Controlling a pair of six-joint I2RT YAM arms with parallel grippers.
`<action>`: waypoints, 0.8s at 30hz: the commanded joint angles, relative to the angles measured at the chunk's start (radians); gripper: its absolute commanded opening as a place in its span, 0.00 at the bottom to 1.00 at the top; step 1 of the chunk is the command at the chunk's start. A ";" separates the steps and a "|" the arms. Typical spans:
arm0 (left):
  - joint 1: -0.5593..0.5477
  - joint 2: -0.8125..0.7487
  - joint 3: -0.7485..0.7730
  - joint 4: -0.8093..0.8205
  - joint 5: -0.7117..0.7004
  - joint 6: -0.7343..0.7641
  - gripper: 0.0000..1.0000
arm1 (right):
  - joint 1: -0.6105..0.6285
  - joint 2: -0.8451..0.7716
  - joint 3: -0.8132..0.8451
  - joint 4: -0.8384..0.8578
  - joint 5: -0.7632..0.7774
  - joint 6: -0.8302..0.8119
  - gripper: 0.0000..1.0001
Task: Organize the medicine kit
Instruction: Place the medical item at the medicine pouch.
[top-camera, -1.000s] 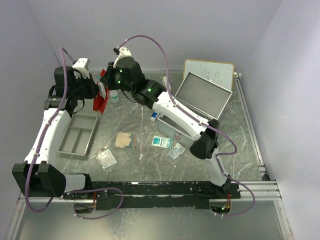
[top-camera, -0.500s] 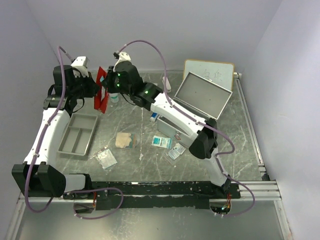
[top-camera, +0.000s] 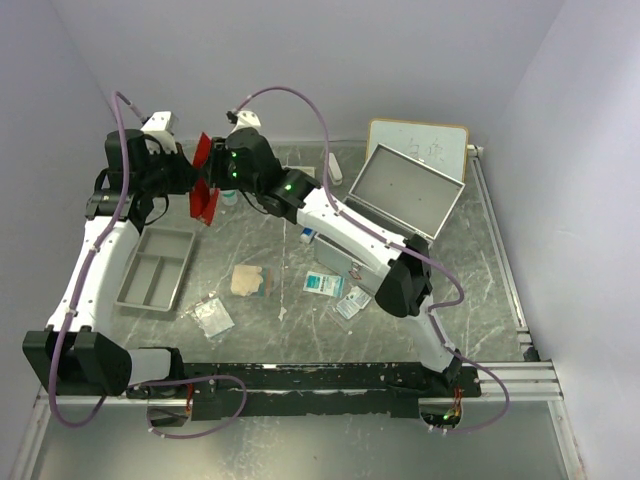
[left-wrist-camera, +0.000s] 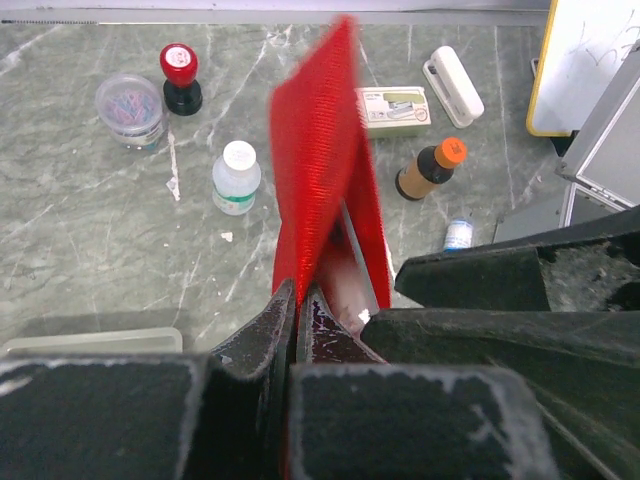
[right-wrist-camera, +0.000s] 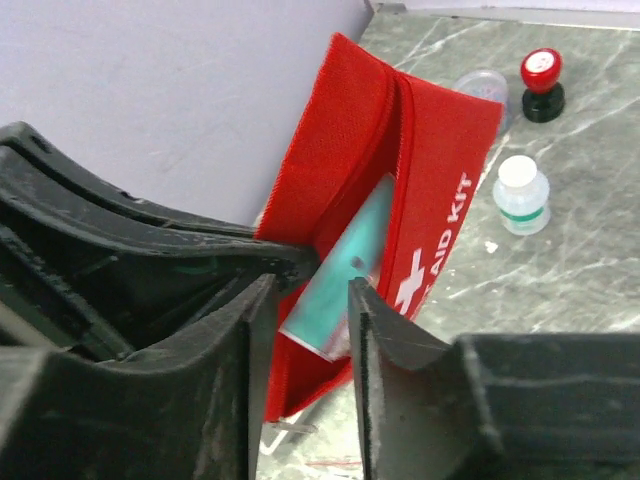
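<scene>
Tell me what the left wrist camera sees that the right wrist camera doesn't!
Only the left wrist view shows the brown bottle with an orange cap, the small white-and-green box, the yellow-framed whiteboard and the silver aluminium case. Only the right wrist view shows the white cross and "AID KIT" lettering printed on the red fabric pouch. Both show that pouch, the red-topped stamp and the clear white-capped bottle.
</scene>
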 joint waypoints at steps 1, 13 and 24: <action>-0.008 -0.041 -0.001 0.001 0.016 0.022 0.07 | 0.008 -0.041 -0.026 0.028 0.066 -0.025 0.41; -0.008 -0.074 -0.024 -0.031 0.010 0.051 0.07 | 0.010 -0.061 -0.045 -0.007 0.096 -0.052 0.34; -0.012 -0.042 -0.021 -0.002 -0.050 0.045 0.07 | 0.032 -0.076 -0.001 -0.119 0.053 0.014 0.34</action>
